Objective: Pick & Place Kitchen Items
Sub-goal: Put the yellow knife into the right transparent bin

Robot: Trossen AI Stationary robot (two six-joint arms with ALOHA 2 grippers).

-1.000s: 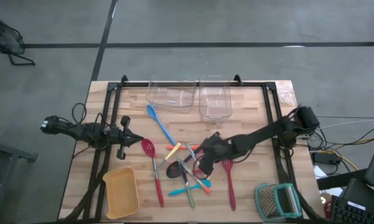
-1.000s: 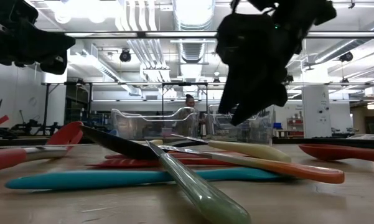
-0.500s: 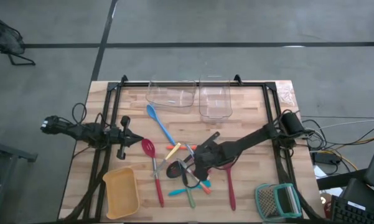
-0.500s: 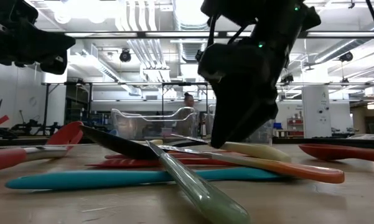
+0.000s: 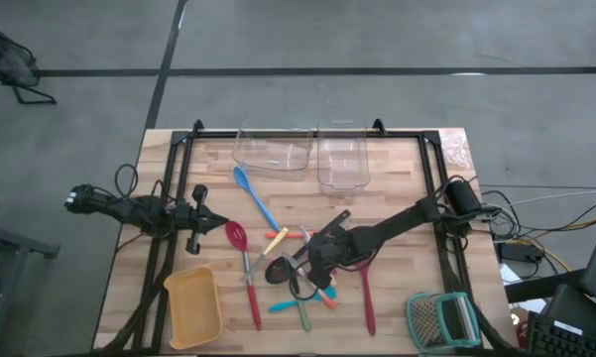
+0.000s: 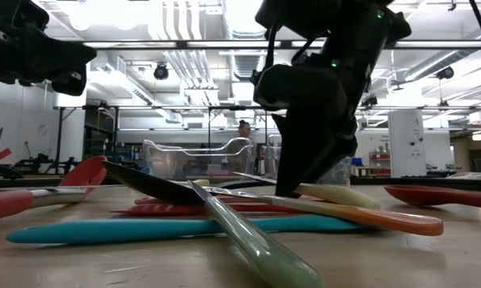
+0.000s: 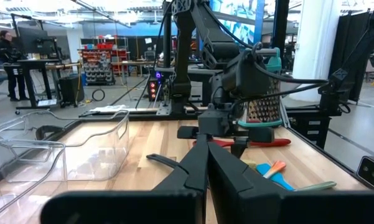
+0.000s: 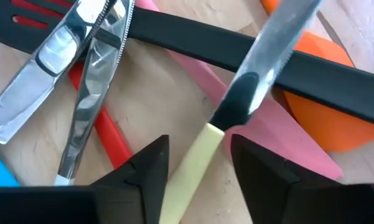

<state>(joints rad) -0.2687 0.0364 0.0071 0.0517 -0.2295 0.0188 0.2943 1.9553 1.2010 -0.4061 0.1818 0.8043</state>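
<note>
Lowered further since a second ago, the right tool (image 5: 313, 260) now sits down in the utensil pile near the middle of the worktop (image 5: 397, 213), its fingers (image 8: 146, 163) spread, straddling a yellow-handled knife (image 8: 202, 149) without closing on it. Under that knife lie a pink spatula (image 8: 261, 124), a black handle (image 8: 236, 46), an orange spatula (image 8: 327, 112) and steel cutlery (image 8: 81, 81). A long red slotted spoon (image 5: 366, 293) lies toward the right edge, a blue spoon (image 5: 253, 196) toward the rear. At the left edge, the left tool (image 5: 200, 224) hangs unchanged, fingers pressed together.
</note>
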